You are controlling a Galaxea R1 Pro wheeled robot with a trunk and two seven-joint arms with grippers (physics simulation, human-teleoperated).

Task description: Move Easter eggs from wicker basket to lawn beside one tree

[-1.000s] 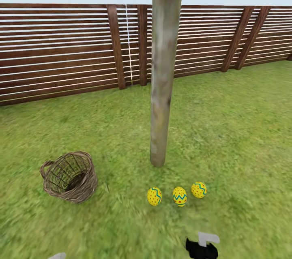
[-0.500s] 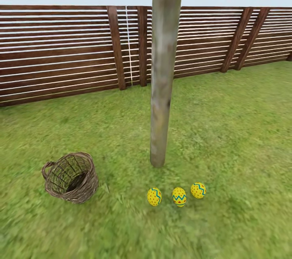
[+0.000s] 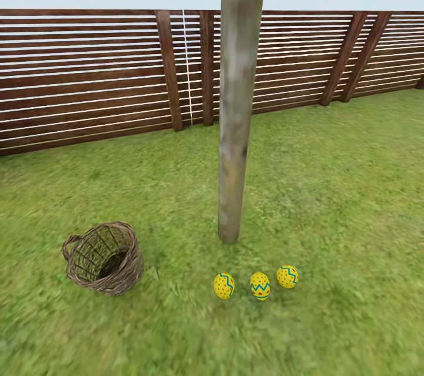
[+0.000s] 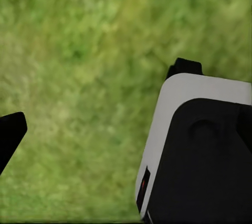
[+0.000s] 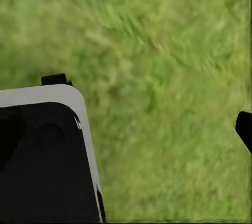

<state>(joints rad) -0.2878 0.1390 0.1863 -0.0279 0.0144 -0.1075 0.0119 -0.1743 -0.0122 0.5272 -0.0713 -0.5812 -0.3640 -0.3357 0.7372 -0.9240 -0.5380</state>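
Note:
Three yellow Easter eggs with red dots and zigzag bands lie in a row on the lawn (image 3: 330, 188) just in front of the tree: left egg (image 3: 224, 285), middle egg (image 3: 260, 286), right egg (image 3: 288, 276). The tree (image 3: 237, 129) is a bare grey-beige trunk rising out of the top of the head view. The brown wicker basket (image 3: 104, 258) stands on the grass to the trunk's left, and no egg shows inside it. My left gripper (image 4: 97, 103) hangs open over bare grass. My right gripper (image 5: 149, 105) is open over grass too, with nothing between its fingers.
A dark brown slatted fence (image 3: 88, 76) runs across the back of the garden. Open grass stretches to the right of the trunk and around the eggs.
One second ago a black and white gripper showed at the bottom edge of the head view; it has dropped out of that view. The eggs and basket lie where they were.

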